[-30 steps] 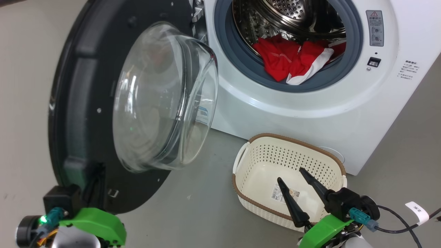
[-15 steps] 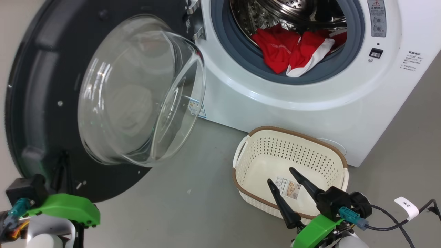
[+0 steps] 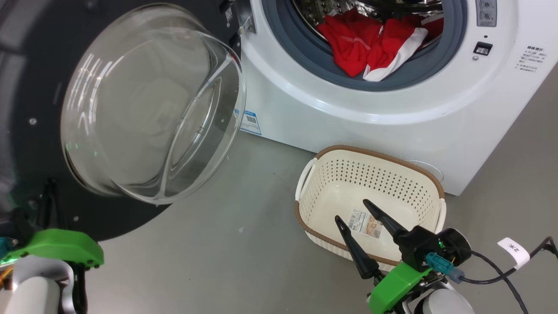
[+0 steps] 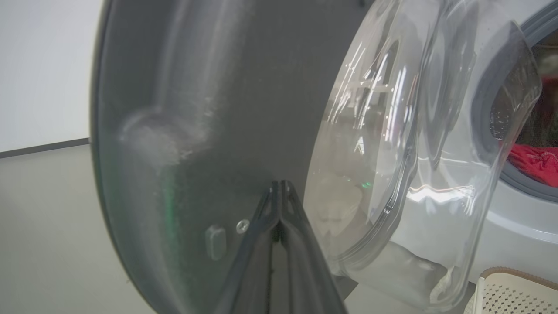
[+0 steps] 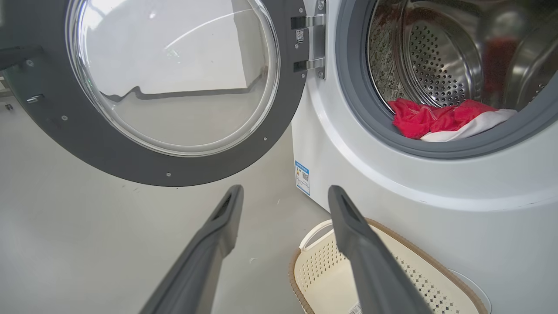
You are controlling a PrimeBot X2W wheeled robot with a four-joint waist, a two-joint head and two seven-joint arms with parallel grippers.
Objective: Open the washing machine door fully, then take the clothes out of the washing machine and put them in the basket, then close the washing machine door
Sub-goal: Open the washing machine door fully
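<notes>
1. Low in the washing machine [image 3: 348, 117] mouth, found the clothes [image 3: 348, 48] heaped.
2. Lay up and ahead of the right gripper [image 3: 352, 209], spread over the basket [image 3: 348, 174]: nearer arm.
3. Saw the left gripper [image 4: 279, 185] pressed together at the washing machine door [image 4: 196, 109].

Right gripper [image 5: 285, 192] spread wide over cream basket [image 5: 294, 261]. Washing machine door [image 5: 87, 144] stood open at left. Red-and-white clothes [image 5: 431, 120] lay in steel drum [image 5: 436, 65].

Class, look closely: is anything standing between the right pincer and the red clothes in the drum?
Nothing visible stands between the right pincer and the clothes: the door is swung aside to the left, leaving the drum mouth open.
</notes>
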